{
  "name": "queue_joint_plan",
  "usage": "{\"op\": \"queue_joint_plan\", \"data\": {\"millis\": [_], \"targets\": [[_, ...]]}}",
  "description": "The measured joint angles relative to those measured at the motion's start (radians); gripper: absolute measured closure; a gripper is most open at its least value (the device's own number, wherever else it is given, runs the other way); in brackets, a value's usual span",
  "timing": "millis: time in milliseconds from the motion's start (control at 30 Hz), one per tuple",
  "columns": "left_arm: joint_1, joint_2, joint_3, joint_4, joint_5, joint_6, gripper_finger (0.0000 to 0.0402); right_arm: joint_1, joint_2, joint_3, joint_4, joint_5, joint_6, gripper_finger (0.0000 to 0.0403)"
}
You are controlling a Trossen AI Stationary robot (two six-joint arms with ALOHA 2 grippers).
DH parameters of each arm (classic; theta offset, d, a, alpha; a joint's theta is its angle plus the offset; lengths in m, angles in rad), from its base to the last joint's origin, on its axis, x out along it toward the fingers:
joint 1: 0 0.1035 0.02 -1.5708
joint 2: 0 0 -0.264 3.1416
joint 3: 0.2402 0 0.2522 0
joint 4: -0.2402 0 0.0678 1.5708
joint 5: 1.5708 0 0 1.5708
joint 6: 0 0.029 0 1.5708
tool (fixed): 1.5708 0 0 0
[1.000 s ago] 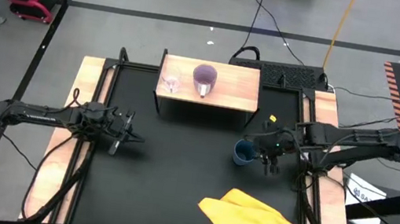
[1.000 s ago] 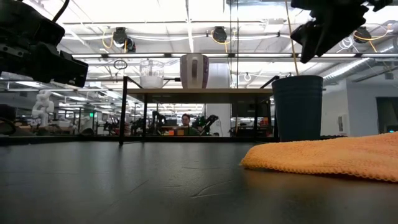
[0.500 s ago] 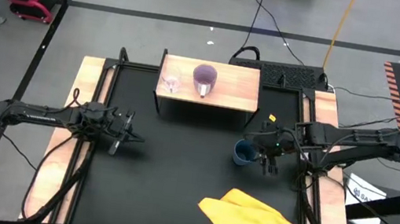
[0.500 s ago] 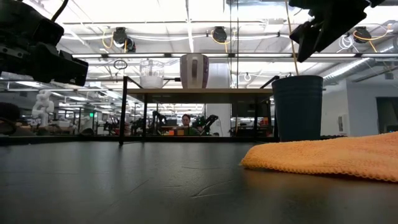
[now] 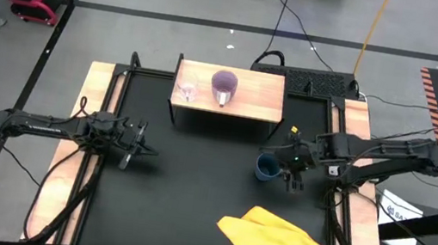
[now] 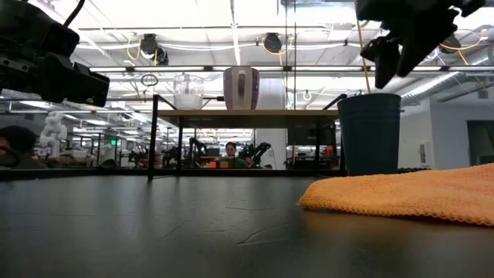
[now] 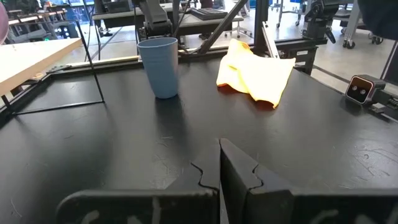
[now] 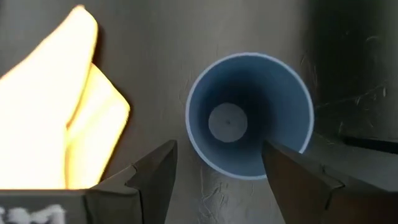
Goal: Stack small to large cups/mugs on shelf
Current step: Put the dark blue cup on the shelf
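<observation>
The dark blue cup point(image 5: 266, 166) stands upright on the black mat, right of centre; it also shows in the low view point(image 6: 370, 135) and from above in the right wrist view point(image 8: 249, 118). My right gripper point(image 5: 291, 166) is open and points down just above the cup's rim point(image 6: 388, 66), its fingers standing either side of the cup's right edge point(image 8: 219, 152) without touching it. The tiny clear glass point(image 5: 187, 92) and the light purple mug point(image 5: 223, 86) stand on the shelf point(image 5: 257, 102). My left gripper point(image 5: 145, 151) is shut and empty at the left point(image 7: 221, 171).
A yellow cloth point(image 5: 275, 240) lies crumpled near the front right of the mat, just in front of the cup point(image 6: 409, 193). Pale wooden rails point(image 5: 97, 96) run along both sides of the mat. The shelf's black legs point(image 6: 154, 135) stand at the far edge.
My right gripper has moved a little toward the table's left, closer over the blue cup, and has come down slightly toward its rim, staying open. The cup has not moved.
</observation>
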Motion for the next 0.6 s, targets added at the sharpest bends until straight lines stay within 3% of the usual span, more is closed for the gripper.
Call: {"op": "queue_joint_plan", "data": {"millis": [600], "targets": [[0.000,0.092,-0.001,0.051,0.000,-0.014,0.0398,0.000,0.101,0.000,0.038,0.000,-0.050,0.0174]]}}
